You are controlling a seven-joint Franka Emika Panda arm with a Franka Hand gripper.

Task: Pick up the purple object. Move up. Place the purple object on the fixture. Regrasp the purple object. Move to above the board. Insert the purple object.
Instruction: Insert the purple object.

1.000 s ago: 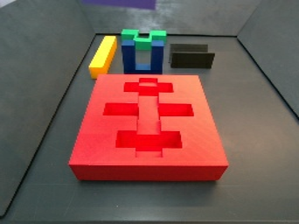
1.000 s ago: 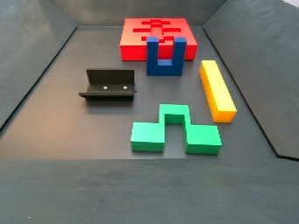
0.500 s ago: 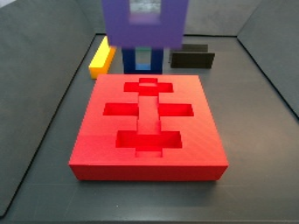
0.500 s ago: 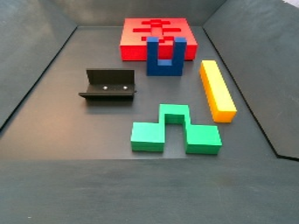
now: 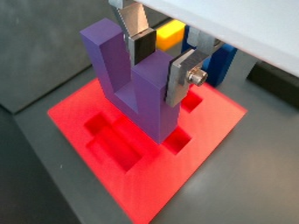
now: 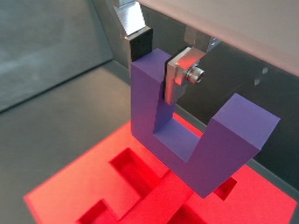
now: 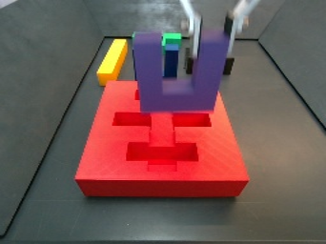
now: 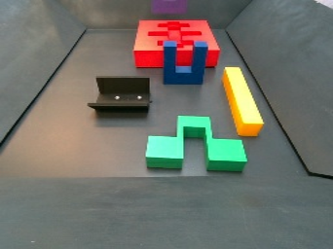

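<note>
The purple object (image 7: 176, 74) hangs just above the red board (image 7: 112, 152), bar down and both prongs up. My gripper (image 7: 213, 19) comes from above and is shut on one prong. In both wrist views the silver fingers (image 5: 180, 77) (image 6: 179, 73) clamp that prong of the purple object (image 5: 117, 70) (image 6: 176, 131), with the board's cross-shaped slots (image 5: 111, 140) right below. From the far side only a purple sliver (image 8: 169, 5) shows at the frame's upper edge, over the board (image 8: 148, 43). The black fixture (image 8: 121, 94) stands on the floor, apart from the board.
A blue block (image 8: 186, 63) stands near the board's edge. A long yellow bar (image 8: 240, 97) lies beside it, and a green stepped piece (image 8: 196, 144) lies farther out. Grey walls ring the floor.
The gripper has carried the purple object down from the top of the side view. It now hangs low over the board's middle slots.
</note>
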